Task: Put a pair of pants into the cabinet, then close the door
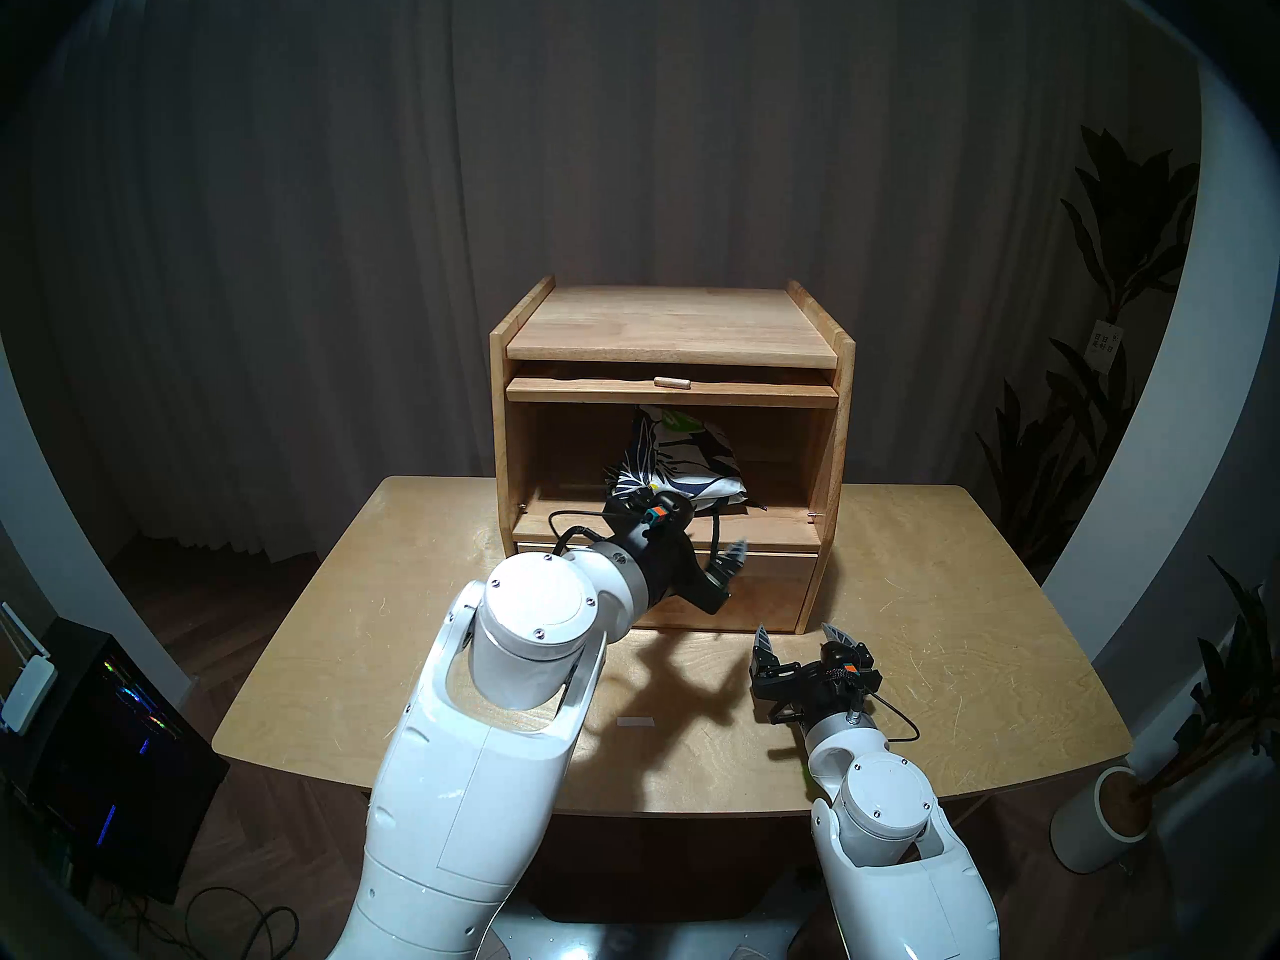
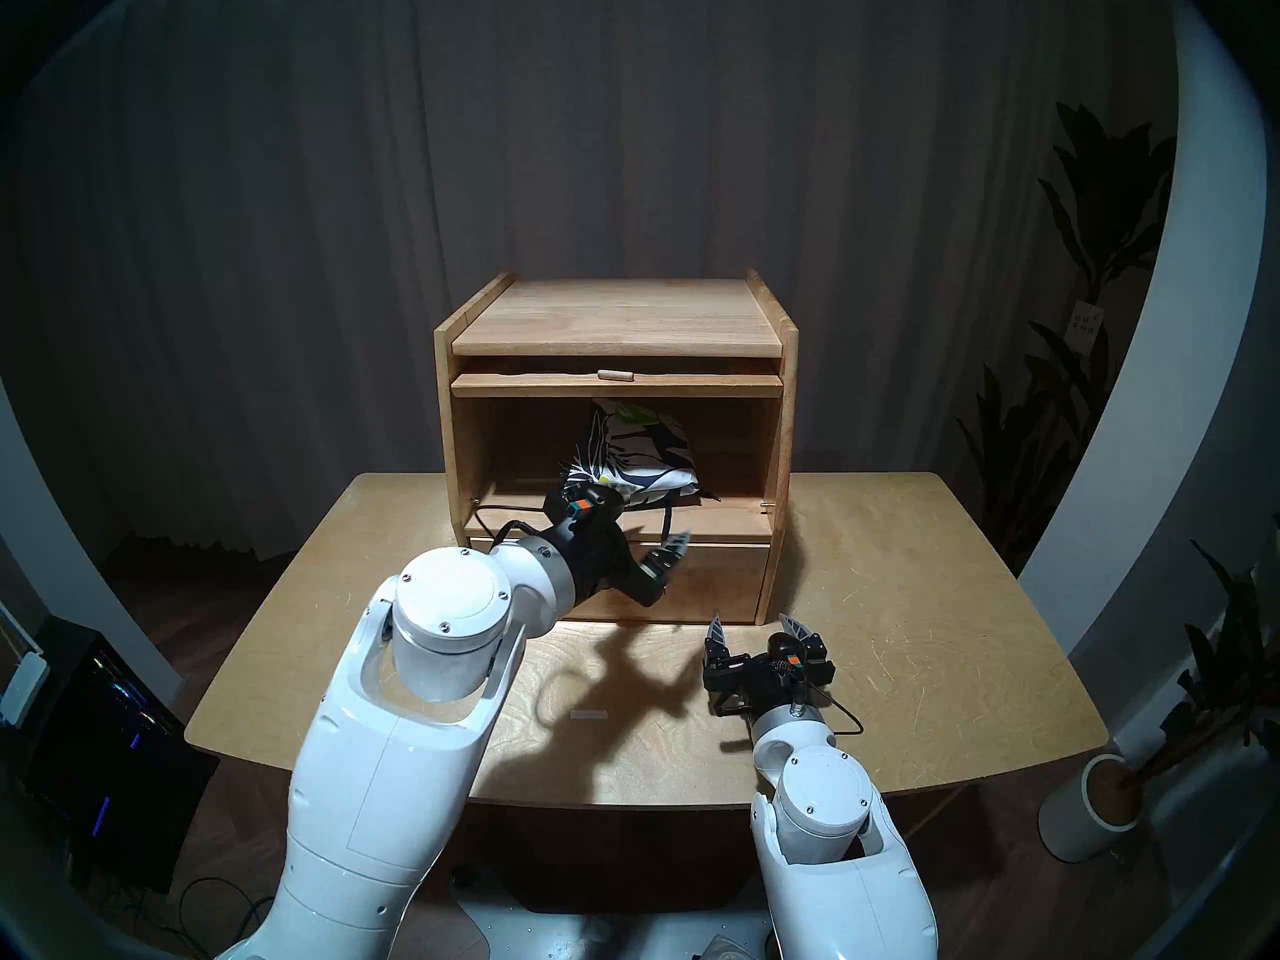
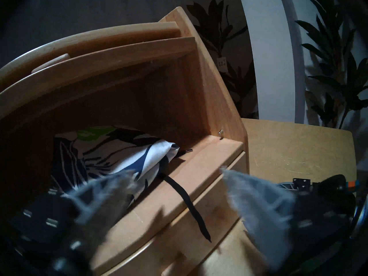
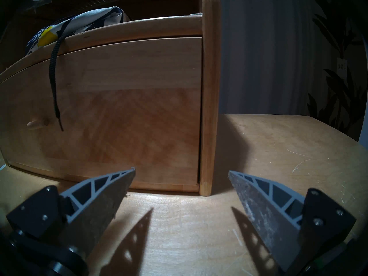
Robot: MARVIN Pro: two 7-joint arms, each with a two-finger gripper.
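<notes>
Left gripper point(image 1: 724, 569) spread apart, empty, before the cabinet point(image 1: 841, 418); right gripper point(image 1: 800, 636) likewise apart above the scratched plywood table point(image 1: 970, 591); pair of pants point(image 1: 668, 463) lodged in the upper compartment, drawstring point(image 4: 54, 74) draped over the drawer; door point(image 1: 672, 389) raised beneath the top; small tag point(image 1: 1103, 342) on a dim plant, writing unreadable; grey curtain point(image 1: 623, 141) behind

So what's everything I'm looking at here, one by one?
light wooden box-shaped cabinet: one, pale wood, standing at the back of the table.
wooden flap door with a peg handle: one, pale wood, slid in flat under the cabinet's top, so open.
folded navy-and-white floral pants: one, inside the upper compartment.
black drawstring: one, hanging from the pants over the drawer front.
plain drawer with a small knob: one, pale wood, below the compartment, closed.
tan wooden table: one, under everything.
leafy plants: dark, at the right.
black computer case: one, lower left.
left gripper: open, before the drawer.
right gripper: open, over the table.
</notes>
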